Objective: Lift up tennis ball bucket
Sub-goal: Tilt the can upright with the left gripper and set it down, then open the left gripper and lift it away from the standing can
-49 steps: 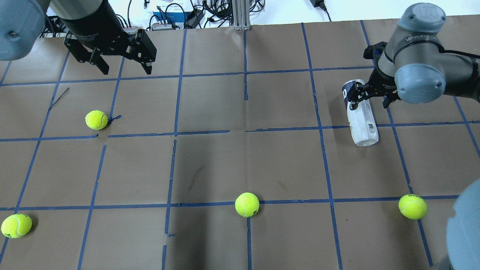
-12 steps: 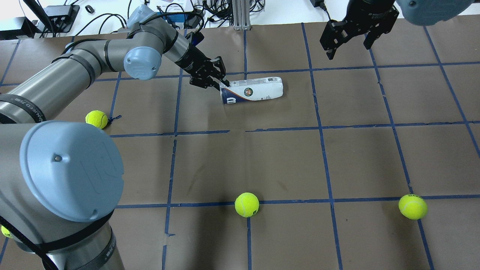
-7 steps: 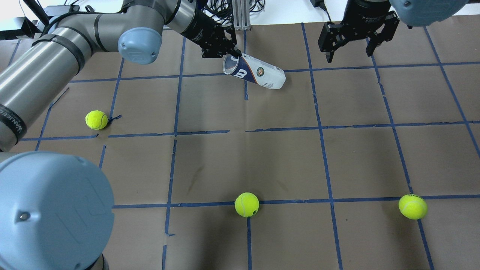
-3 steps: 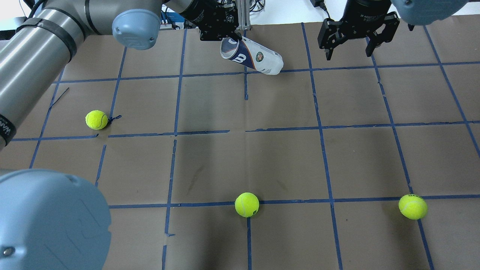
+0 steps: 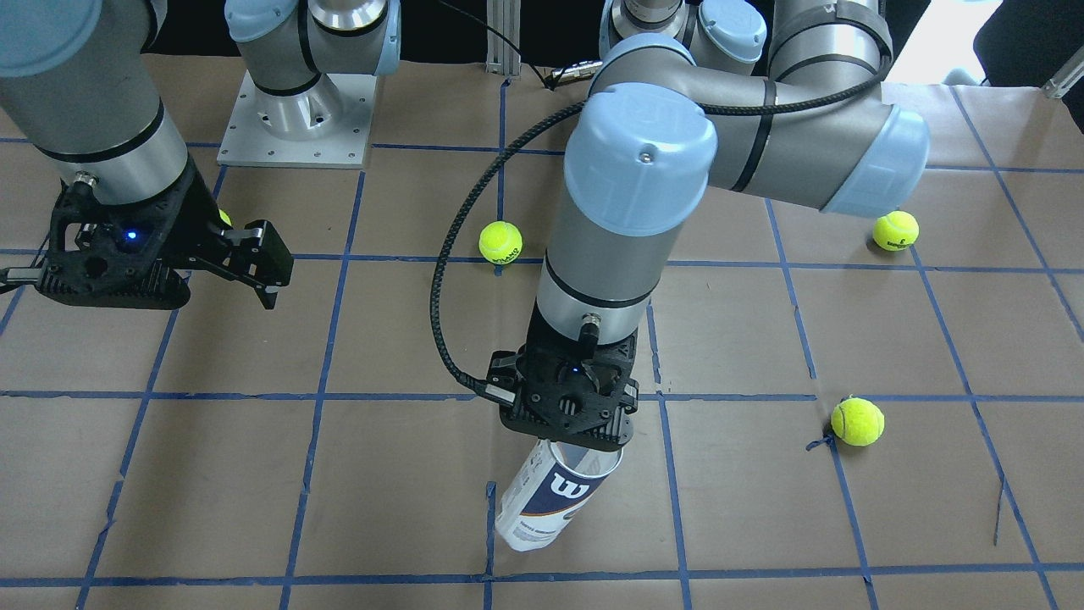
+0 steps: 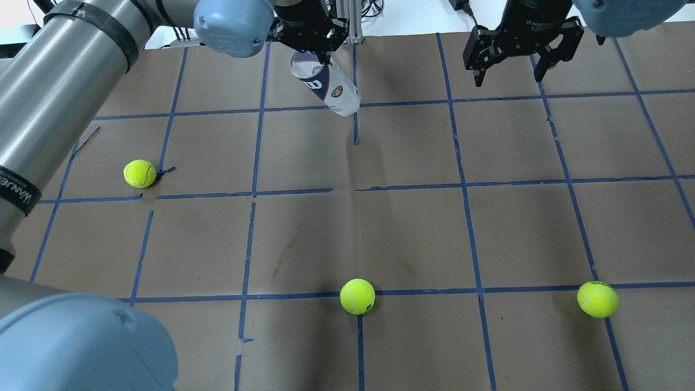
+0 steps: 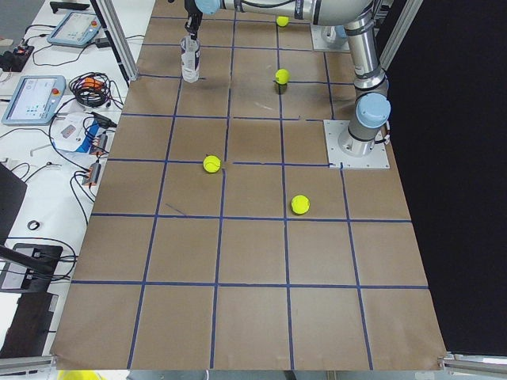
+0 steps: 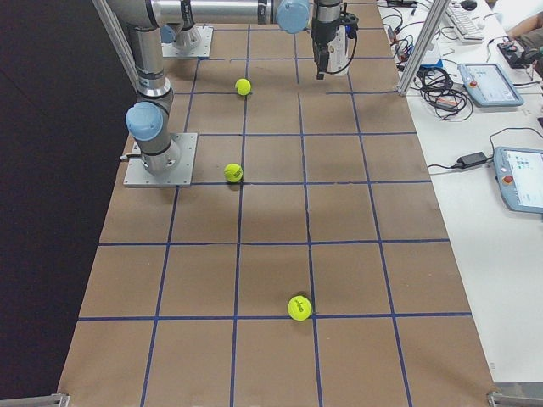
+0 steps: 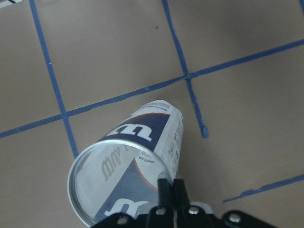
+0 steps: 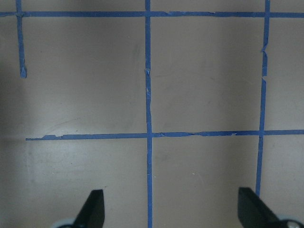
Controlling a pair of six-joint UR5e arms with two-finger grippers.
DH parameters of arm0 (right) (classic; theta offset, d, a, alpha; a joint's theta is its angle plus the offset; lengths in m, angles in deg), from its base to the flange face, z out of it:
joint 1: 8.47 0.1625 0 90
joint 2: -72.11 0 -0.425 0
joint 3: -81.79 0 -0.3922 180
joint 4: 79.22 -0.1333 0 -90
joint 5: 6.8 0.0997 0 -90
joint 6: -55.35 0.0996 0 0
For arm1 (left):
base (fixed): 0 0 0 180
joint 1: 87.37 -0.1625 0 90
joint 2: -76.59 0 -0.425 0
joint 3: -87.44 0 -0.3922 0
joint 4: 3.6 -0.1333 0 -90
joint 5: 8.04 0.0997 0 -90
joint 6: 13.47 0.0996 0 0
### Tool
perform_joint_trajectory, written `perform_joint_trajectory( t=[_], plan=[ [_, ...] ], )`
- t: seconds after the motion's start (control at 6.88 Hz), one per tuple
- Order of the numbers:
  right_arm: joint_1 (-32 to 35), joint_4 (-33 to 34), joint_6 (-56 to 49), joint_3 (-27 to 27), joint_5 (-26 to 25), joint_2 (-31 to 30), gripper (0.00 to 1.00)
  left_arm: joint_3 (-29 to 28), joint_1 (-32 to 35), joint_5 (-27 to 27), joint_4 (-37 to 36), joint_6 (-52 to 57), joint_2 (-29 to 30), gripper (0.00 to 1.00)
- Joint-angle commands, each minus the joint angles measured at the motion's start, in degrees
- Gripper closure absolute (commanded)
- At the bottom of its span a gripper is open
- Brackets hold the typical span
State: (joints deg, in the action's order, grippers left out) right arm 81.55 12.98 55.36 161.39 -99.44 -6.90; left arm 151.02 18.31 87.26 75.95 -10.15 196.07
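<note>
Right now my left end effector point(image 9: 169, 184) is pinched almost closed on the open top of the tennis ball bucket point(image 5: 542, 500), with only the thin wall under the metallic rim between its fingers point(image 9: 164, 187). The bucket hangs below that grip, tilted, closed base lowest, and it looks empty inside. I judge carrying the bucket to my left to be the step in hand. The base looks off the desk point(image 5: 381, 474) or barely so, but I cannot tell for certain whether it has cleared the brown paper.

The next move calls for a plain, steady lowering, then letting go. A pinch on one spot of the rim lets the tube swing or slip, so I would go down slowly and without twisting.

Directly beneath the bucket there is only paper and blue tape lines, nothing to snag. The closest tennis ball point(image 5: 500, 242) lies well apart from the bucket, toward my base. Another ball point(image 5: 857, 421) sits well apart on my left side, and the rest lie further off.

My right end effector point(image 6: 509, 73) hangs well apart from the bucket on my right side, fingers spread wide and holding nothing.

Beyond the bucket, the desk's far edge is near, with a metal post point(image 6: 347, 24) and cables just past it, so the free room is upward rather than outward.
</note>
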Motion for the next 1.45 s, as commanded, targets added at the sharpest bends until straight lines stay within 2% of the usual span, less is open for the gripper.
perform_joint_trajectory(
  t=[0.0,0.44,0.58,0.73,1.02,1.31],
  plan=[
    [-0.20,-0.08,-0.01,0.37,0.17,0.00,0.00,-0.83,0.93,7.86,5.07,5.90,1.36,1.00],
    [-2.29,0.00,-0.18,1.34,2.28,0.00,0.00,-0.92,0.93,6.31,4.83,4.95,4.27,0.99],
    [-2.83,0.00,-0.18,1.34,3.24,0.00,0.00,-0.83,0.93,6.39,4.83,4.94,4.35,0.81],
    [-2.83,-0.26,-0.10,1.34,3.34,0.00,0.00,-0.40,0.84,6.39,4.74,5.03,4.53,0.01],
    [-2.40,-0.52,-0.18,1.17,1.95,-0.43,0.00,-1.27,0.05,5.17,5.00,5.03,3.05,0.00],
    [-2.31,-0.53,-0.10,1.17,1.14,-0.70,0.00,0.03,-1.78,3.86,6.23,5.03,-2.81,0.00]
  ],
)
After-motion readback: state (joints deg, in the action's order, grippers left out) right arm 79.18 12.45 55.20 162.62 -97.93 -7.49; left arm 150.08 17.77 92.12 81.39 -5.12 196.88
